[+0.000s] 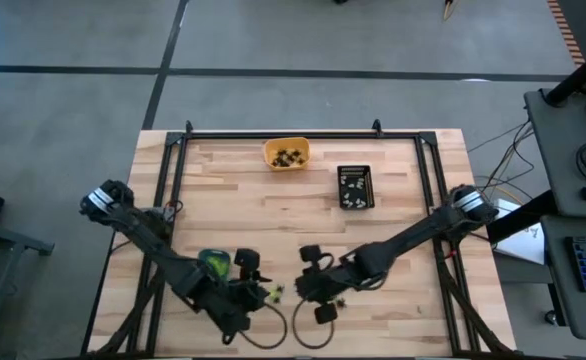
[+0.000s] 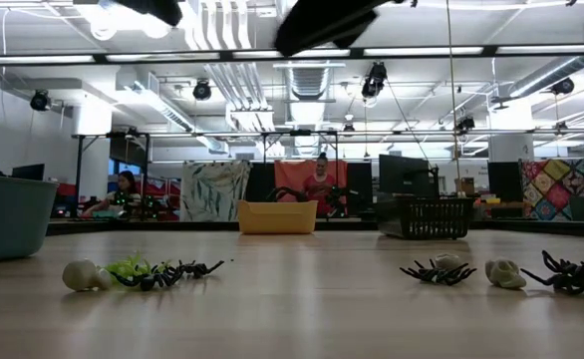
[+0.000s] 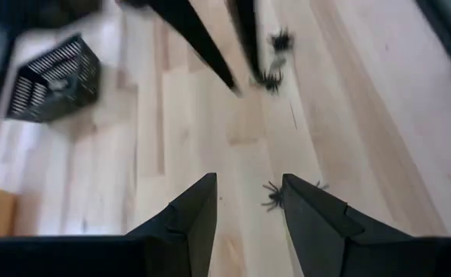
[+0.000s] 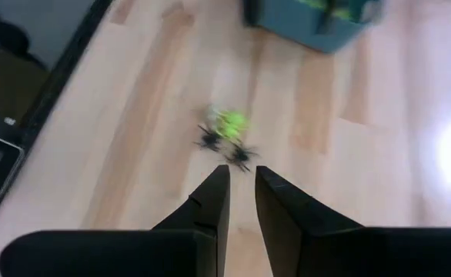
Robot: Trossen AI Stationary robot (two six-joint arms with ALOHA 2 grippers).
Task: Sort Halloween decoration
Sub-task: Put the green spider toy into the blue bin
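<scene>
The Halloween decoration lies in two small heaps near the table's front edge. One heap holds a lime-green piece (image 4: 229, 121), black spiders (image 4: 208, 138) and a whitish piece (image 2: 81, 275). The other holds black spiders (image 2: 437, 271) and a whitish piece (image 2: 504, 273). My left gripper (image 3: 248, 192) hovers open above the wood, with a black spider (image 3: 272, 196) on the table just past one fingertip. My right gripper (image 4: 241, 178) hangs above the table short of the lime-green heap. Its fingers stand a little apart with nothing between them. In the high view both grippers (image 1: 258, 290) (image 1: 308, 280) face each other at front centre.
A blue tray (image 1: 215, 263) with lime-green pieces stands by the left arm. An orange tray (image 1: 286, 153) holding dark pieces sits at the far middle, and a black basket (image 1: 354, 186) with whitish pieces to its right. Bare wood lies between the trays and the heaps.
</scene>
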